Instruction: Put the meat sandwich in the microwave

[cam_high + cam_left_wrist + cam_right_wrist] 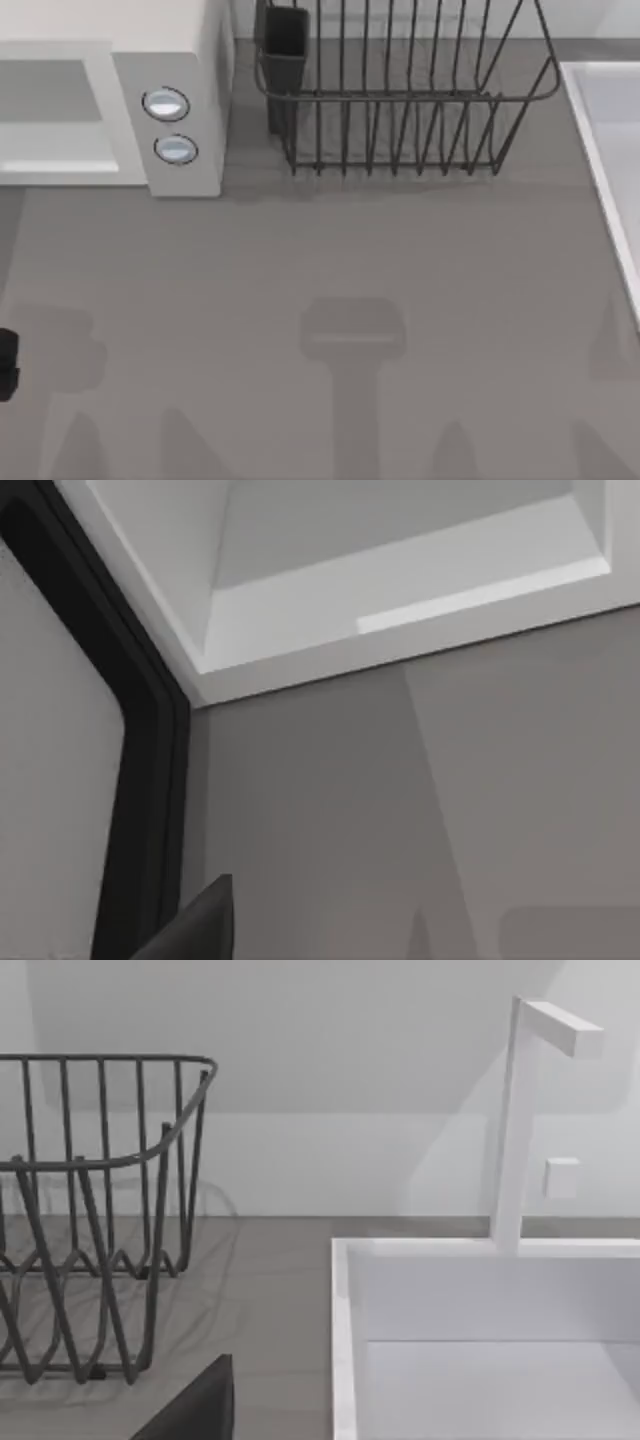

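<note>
The microwave (190, 60) stands at the table's back left, white with two round silvery-blue knobs on its pale grey panel. In the left wrist view its white cavity (400, 590) lies open ahead, with the dark-framed door (145, 780) swung out to one side. The meat sandwich is out of view. My left gripper (5, 365) is a dark shape at the left edge of the table, in front of the microwave, and a dark part of it (200, 925) also shows close up. A dark part of my right gripper (200, 1405) faces the sink.
A dark wire dish rack (400, 100) with a dark cup holder (285, 40) stands at the back middle. A white sink (610, 150) with a white tap (520, 1120) runs along the right edge. Grey tabletop (330, 260) stretches across the front.
</note>
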Available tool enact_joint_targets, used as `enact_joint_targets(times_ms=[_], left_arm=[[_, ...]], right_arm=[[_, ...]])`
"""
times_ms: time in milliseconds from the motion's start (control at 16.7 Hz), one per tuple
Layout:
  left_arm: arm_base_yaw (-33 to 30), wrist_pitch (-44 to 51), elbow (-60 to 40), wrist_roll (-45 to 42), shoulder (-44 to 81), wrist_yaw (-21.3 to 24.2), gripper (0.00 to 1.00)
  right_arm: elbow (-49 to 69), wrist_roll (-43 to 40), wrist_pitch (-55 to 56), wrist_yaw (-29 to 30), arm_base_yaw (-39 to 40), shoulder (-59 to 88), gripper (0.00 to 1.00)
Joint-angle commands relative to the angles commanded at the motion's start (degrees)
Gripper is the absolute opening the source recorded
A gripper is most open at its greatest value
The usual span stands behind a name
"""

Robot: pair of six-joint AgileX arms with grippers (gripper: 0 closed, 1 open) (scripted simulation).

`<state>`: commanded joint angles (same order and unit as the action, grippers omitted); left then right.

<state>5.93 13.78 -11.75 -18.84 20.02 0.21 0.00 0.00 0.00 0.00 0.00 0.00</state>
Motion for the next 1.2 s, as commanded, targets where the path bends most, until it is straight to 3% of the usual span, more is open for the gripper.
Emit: enact_joint_targets(times_ms=[780,960,1200], left_arm=[[11.7,34.7,-30.8,-57.9,53.0,1.5,1.0],[12.5,39.4,-34.4,-65.5,59.7,0.4,1.0],[12.8,40.9,-35.5,-67.9,62.1,-0.2,1.0]], right_arm=[[0.0,0.0,0.0,0.0,0.0,0.0,1.0],[0.0,0.0,0.0,0.0,0.0,0.0,1.0],[0.0,0.0,0.0,0.0,0.0,0.0,1.0]])
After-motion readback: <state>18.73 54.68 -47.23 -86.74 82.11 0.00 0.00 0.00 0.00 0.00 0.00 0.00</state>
